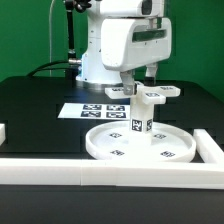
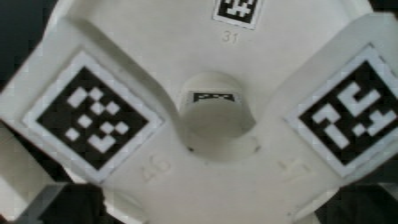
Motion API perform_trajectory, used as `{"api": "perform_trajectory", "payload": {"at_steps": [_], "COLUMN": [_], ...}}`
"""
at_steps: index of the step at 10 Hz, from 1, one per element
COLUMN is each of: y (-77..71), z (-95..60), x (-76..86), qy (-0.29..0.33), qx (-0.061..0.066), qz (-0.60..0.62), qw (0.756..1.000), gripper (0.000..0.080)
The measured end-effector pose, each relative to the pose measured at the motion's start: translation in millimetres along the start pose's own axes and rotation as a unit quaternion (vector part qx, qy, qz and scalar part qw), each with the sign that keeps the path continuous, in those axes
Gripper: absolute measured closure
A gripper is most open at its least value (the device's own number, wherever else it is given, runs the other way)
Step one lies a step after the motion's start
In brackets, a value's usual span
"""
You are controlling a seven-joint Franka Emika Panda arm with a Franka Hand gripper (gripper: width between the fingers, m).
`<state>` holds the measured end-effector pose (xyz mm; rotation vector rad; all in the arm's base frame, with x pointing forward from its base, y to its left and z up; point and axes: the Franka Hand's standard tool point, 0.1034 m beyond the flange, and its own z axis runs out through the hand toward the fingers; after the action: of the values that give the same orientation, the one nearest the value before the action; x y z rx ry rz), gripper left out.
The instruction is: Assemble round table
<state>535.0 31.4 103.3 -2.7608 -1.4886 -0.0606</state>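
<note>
Disc top (image 1: 140,142): 1. Square leg (image 1: 139,115), upright on the disc: 1. Cross-shaped base (image 1: 152,92): 1. Marker board (image 1: 92,110): 1. White border bars (image 1: 100,164): 3 partly visible. Robot arm (image 1: 118,45): 1.

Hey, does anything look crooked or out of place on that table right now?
Nothing stands out. The leg stands upright at the middle of the disc top, with the cross-shaped base level on it under the pincer. The marker board lies flat behind.
</note>
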Motion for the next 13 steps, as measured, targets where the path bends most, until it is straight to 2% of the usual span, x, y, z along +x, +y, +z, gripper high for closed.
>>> {"api": "perform_trajectory", "payload": {"at_steps": [4, 5, 6, 12, 13], "y": [-0.5, -0.1, 0.7, 0.9, 0.8], "z": [2.5, 2.7, 2.7, 2.7, 2.7], "x": [0.9, -0.2, -1.2, -1.4, -1.4], "qy": [-0.002, -0.003, -0.002, -0.002, -0.002], "qx": [0.003, 0.003, 0.003, 0.003, 0.004], "qz": [0.0, 0.001, 0.001, 0.014, 0.056], "qw": [1.0, 1.0, 1.0, 1.0, 0.998], "gripper": [0.0151, 0.0239, 0.0359, 0.0356, 0.0356]}}
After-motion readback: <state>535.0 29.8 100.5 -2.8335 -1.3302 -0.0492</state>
